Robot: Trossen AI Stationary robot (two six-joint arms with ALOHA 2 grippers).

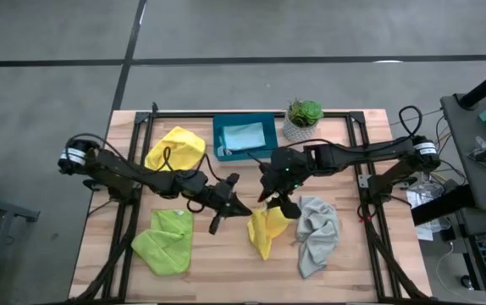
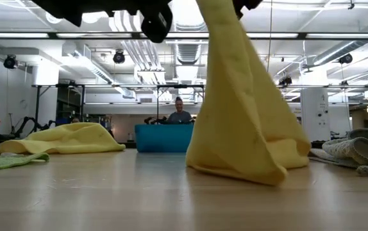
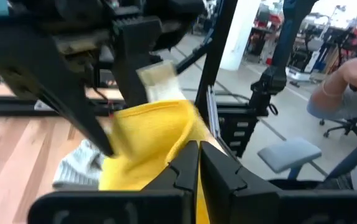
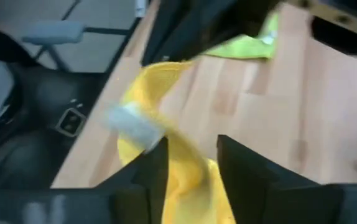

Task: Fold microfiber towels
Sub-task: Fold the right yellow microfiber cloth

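Hanging from my claws at table centre, a soft yellow microfiber towel (image 1: 267, 230) trails onto the wood. My left gripper (image 3: 198, 163) is pressed together; my right gripper (image 4: 191, 163) stands spread around the cloth, at three o'clock.

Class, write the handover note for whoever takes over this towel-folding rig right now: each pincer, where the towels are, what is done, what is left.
Left pincer: shut on a corner of the middle yellow towel.
Right pincer: fingers apart around the same towel's upper edge; the towel hangs lifted, its lower part bunched on the table.
Other towels: second yellow towel crumpled at back left; green towel front left; grey towel crumpled front right; light blue towel lying in the teal tray.
Done: possibly the blue towel; it lies flat.
Left: fold the held yellow towel, then the others.
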